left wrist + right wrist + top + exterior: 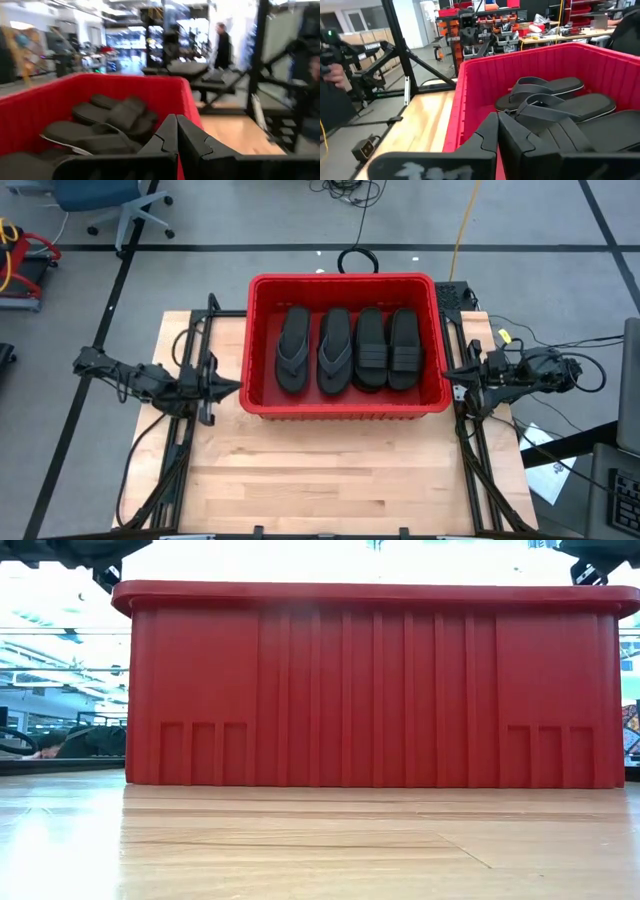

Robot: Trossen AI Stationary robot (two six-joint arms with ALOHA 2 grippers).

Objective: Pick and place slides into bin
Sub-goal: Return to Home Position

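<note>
Slides (371,350) inside bin (345,278), between left pincer (235,388) and right pincer (448,373)

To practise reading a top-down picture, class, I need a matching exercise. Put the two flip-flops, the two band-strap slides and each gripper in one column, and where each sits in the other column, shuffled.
Things
1. thong flip-flops
2. band-strap slides
3. left gripper
4. right gripper

Places
A. outside the bin, at the side by the right arm, shut and empty
B. inside the bin, in the half nearer the left arm
C. inside the bin, in the half nearer the right arm
D. outside the bin, at the side by the left arm, shut and empty

Pairs: 1-B, 2-C, 3-D, 4-A
</note>
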